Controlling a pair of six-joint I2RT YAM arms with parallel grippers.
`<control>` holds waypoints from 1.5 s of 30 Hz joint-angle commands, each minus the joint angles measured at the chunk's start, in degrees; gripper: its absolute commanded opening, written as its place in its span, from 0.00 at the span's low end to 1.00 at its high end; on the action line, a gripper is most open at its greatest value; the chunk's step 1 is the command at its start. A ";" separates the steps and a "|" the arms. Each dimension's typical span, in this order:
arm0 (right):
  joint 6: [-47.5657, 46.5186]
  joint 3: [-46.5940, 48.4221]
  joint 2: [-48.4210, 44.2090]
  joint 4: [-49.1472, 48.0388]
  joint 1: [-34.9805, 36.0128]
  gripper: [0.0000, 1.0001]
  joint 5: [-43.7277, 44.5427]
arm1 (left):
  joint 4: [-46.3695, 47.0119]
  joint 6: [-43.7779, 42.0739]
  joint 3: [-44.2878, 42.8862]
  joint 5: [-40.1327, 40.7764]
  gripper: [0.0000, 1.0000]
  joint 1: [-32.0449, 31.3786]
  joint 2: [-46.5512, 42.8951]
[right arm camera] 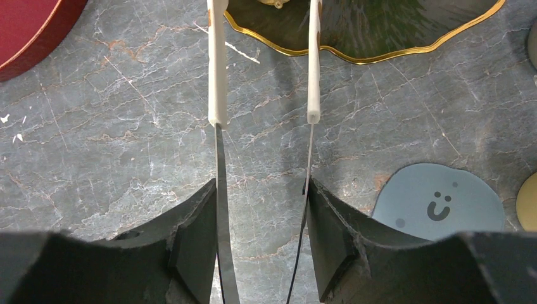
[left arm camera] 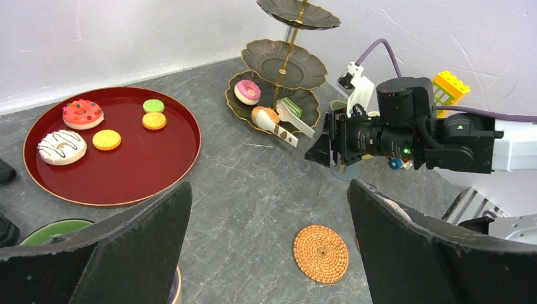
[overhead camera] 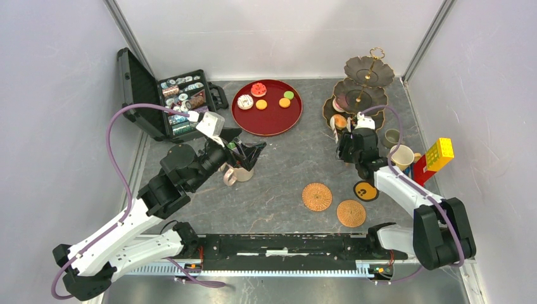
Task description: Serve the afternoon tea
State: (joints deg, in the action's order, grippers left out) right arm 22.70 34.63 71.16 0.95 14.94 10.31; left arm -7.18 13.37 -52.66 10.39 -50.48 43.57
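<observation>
In the top view, the 3-tier stand [overhead camera: 360, 88] is at the far right of the bench [overhead camera: 285, 171]. The right pincer [overhead camera: 347, 138] sits just in front of its bottom tier. The left pincer [overhead camera: 246, 148] hovers well to the stand's left, over a beige mug [overhead camera: 235, 173]. A cream mug [overhead camera: 402, 156] stands just right of the stand's front.

In the left wrist view, the left pincer is spread wide with nothing between its jaws. A pink doughnut cake [left arm camera: 247, 92] and an orange-topped cake [left arm camera: 265, 114] lie on the stand's bottom tier. The white tips of the tongs [left arm camera: 288, 130] reach in beside the orange-topped one.

In the right wrist view, the right pincer is about half open. Its fingers [right arm camera: 190, 240] press on the outside of the tongs' 2 metal arms, holding them. The tips pass over the tier's gold rim, and I cannot tell whether they pinch a cake.
</observation>
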 commanded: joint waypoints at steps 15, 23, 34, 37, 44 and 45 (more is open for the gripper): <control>-1.80 1.75 -8.12 5.59 -0.17 0.53 -2.41 | 1.74 -1.76 -1.83 -0.36 1.00 0.16 -1.47; -6.52 0.79 -12.84 6.43 -0.05 0.53 -10.10 | 1.73 -1.76 -2.00 -0.26 1.00 0.18 -2.33; -7.58 8.21 0.44 -6.74 9.15 0.51 -19.89 | 1.60 -1.94 -2.00 0.12 1.00 0.22 -1.99; -7.16 16.09 9.64 -10.08 12.27 0.51 -18.38 | 1.56 -2.20 -2.00 0.55 1.00 0.22 -1.56; -3.31 35.54 31.47 -11.52 13.36 0.50 -15.68 | 1.38 -3.08 -1.66 2.65 1.00 0.21 -0.35; -3.10 38.00 33.71 -11.33 13.36 0.50 -16.12 | 1.45 -3.15 -1.58 2.89 1.00 0.27 -0.34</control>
State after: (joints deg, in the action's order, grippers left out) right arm 17.69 63.61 98.02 -6.39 28.49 -6.76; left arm -7.20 13.37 -52.66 11.07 -50.48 42.98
